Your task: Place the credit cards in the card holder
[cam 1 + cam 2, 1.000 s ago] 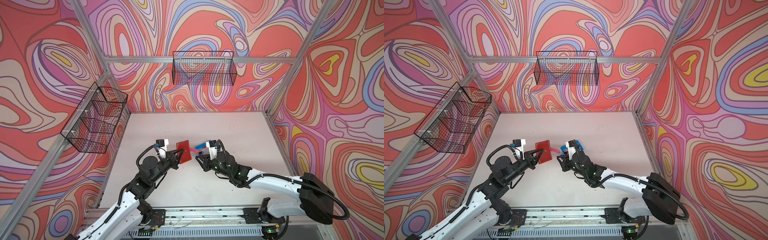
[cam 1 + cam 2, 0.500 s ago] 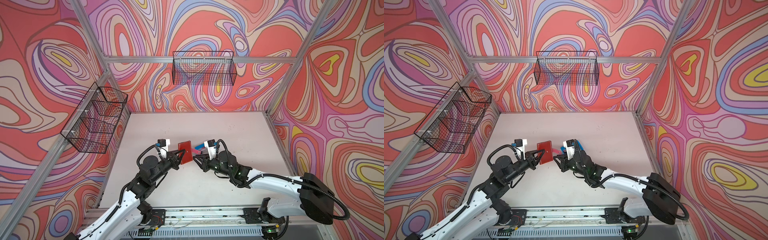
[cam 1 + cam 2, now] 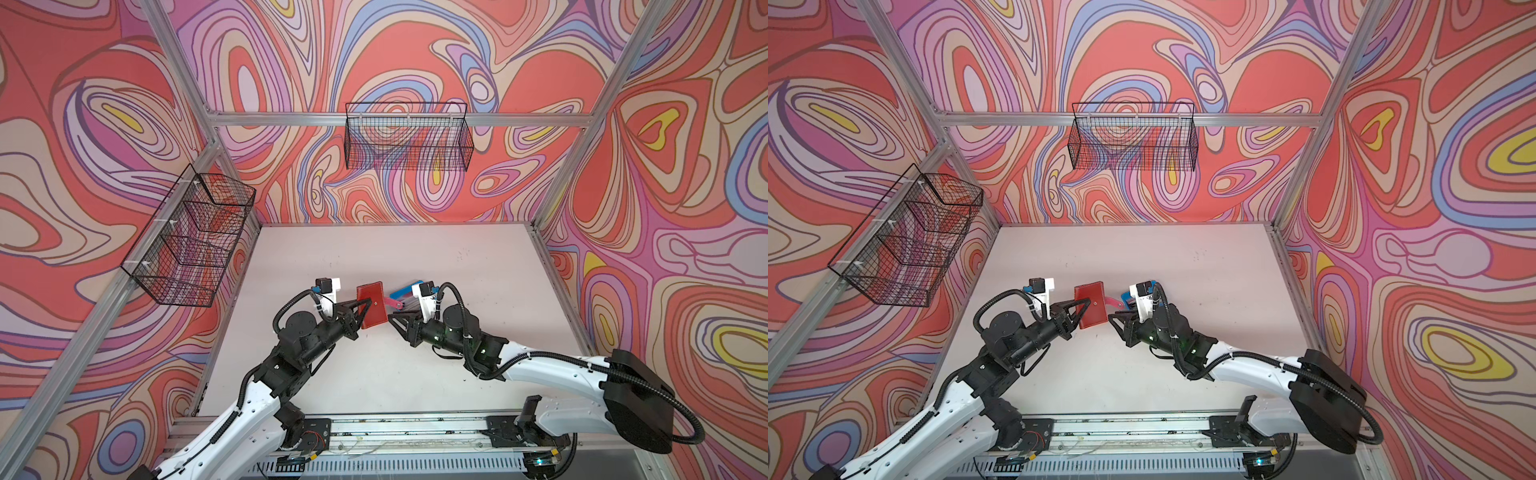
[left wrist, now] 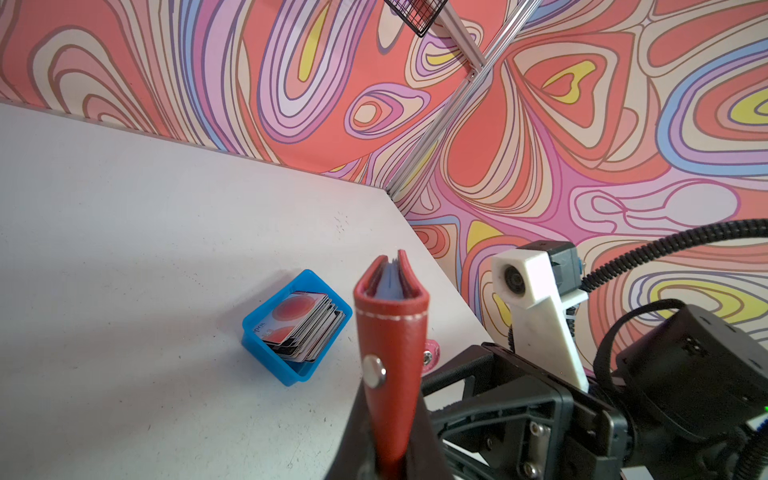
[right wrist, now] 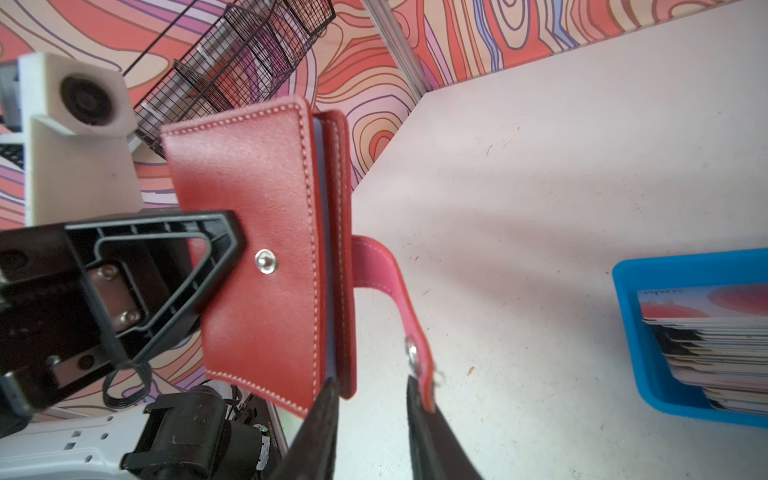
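Credit cards (image 4: 303, 326) show plainly only in wrist views, beyond my left gripper (image 4: 388, 440) pinching the card holder (image 4: 392, 332); right gripper (image 5: 372, 388) spread.

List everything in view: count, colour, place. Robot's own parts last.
table: one, white, under everything
blue tray: one, blue, on the table
credit cards: one stack, number unclear, top card white with red circles, in the blue tray
card holder: one, red, held upright off the table, strap unsnapped
wire baskets: two, black, one on the back wall, one on the left wall
left gripper: one, black, shut on the card holder
right gripper: one, black, open, beside the strap's end
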Controlling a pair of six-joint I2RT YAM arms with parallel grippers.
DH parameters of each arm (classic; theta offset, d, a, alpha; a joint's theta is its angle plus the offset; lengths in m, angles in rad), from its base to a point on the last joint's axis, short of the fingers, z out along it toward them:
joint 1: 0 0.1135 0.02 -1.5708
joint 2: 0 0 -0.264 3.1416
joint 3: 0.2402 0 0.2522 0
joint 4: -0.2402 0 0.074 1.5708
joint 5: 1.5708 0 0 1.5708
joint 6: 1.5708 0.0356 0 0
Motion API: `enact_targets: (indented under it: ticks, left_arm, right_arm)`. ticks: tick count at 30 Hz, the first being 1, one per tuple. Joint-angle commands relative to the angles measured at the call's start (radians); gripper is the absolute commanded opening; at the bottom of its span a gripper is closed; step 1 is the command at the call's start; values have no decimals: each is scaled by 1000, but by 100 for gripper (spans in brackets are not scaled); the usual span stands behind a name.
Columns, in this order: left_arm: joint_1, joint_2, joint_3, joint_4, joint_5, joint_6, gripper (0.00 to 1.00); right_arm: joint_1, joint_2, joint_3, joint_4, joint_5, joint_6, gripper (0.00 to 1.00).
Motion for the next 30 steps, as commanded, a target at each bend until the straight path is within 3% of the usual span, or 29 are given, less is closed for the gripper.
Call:
enact_targets:
  ticks: [1,11,23,30]
  left_arm:
    - [5,-6,6,41,8,13,0]
    - [4,-1,-2,87,62,5,0]
    - [4,47,-19,236,213,-40,0]
    - [4,73,-13,266,246,-51,0]
  right_arm:
    - [5,-39,-29,104,-69,0,34]
    - [4,-22,-35,138,-98,2,46]
    - [-2,-28,-39,156,-116,-1,47]
    - [-4,-73,-67,187,-124,-6,48]
